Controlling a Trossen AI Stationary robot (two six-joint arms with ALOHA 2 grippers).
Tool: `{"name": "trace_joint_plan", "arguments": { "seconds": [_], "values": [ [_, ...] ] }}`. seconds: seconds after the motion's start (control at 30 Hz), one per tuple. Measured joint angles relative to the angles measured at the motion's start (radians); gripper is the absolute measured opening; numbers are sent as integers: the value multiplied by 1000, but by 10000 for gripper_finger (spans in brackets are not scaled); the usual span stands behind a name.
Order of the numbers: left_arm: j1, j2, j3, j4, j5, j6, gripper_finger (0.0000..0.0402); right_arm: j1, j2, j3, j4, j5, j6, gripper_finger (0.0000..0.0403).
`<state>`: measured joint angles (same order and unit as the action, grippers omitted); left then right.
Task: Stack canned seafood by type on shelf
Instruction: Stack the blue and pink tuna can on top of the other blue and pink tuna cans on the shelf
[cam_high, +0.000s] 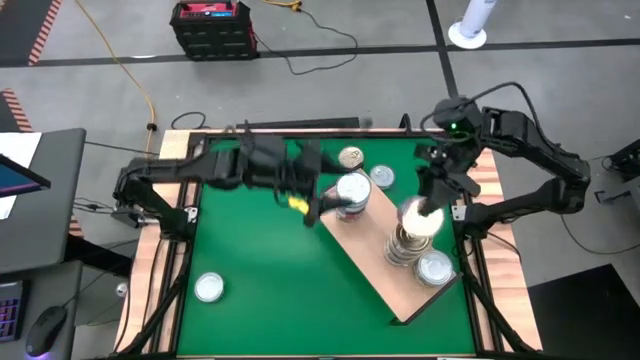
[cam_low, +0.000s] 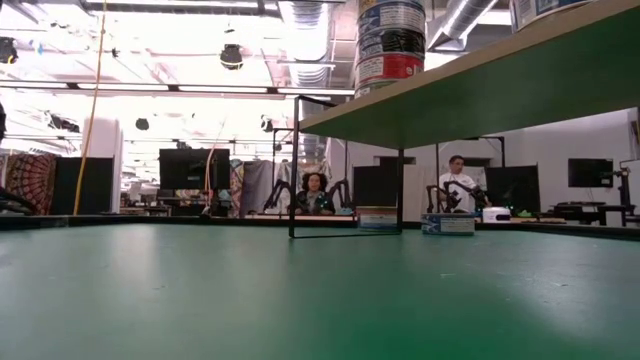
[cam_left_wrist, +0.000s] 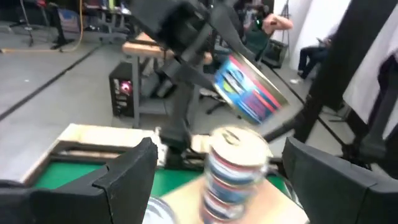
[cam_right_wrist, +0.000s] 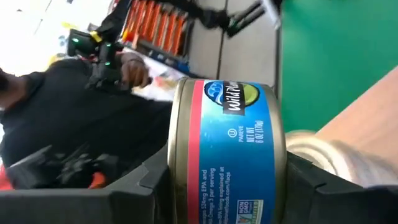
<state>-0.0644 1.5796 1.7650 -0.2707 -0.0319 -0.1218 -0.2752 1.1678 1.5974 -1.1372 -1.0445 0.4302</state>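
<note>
Right pincer (cam_right_wrist: 227, 168) is clamped on one blue-label tin (cam_right_wrist: 227, 149), fingers on opposite rim sides. In the high view it hangs directly over the right-hand stack (cam_high: 408, 245) on the shelf (cam_high: 372, 262), with that stack's top lid (cam_right_wrist: 311, 155) showing just beside the held tin. The held tin appears tilted in the left wrist view, lid not level with stack top; judged it needs levelling before lowering straight down.

Left pincer (cam_left_wrist: 211, 180) has its fingers apart, nothing between them, and faces a second stack (cam_left_wrist: 235, 171) near the shelf's upper end (cam_high: 352, 195). Right arm is clearly the nearer to the target stack.

Other tins: two loose on the green mat by the shelf's far end (cam_high: 351, 158), one flat on the shelf's lower right (cam_high: 434, 268), one alone at the counter's lower left (cam_high: 209, 288).
</note>
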Motion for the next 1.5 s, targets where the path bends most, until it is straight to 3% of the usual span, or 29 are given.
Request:
{"name": "trace_joint_plan", "arguments": {
  "seconds": [0.17,0.33,0.5,0.73,0.9,1.03,1.5],
  "values": [
    [-146,-2,-80,2,-174,-19,317,78,33,0,-84,31,23,236],
    [-223,-20,-206,129,-254,-86,315,96,71,0,-145,48,2,217],
    [-241,-71,-345,238,-277,-171,315,61,96,0,-193,37,-38,216],
    [-241,-166,-478,270,-342,-236,315,9,97,0,-271,-10,-80,229],
    [-241,-202,-586,414,-370,-239,315,-2,97,-24,-274,-31,-80,213],
    [-241,-200,-658,515,-374,-266,315,1,97,-52,-272,-42,-47,231],
    [-237,-200,-673,523,-373,-285,315,21,97,-70,-199,49,116,254]
  ]
}}
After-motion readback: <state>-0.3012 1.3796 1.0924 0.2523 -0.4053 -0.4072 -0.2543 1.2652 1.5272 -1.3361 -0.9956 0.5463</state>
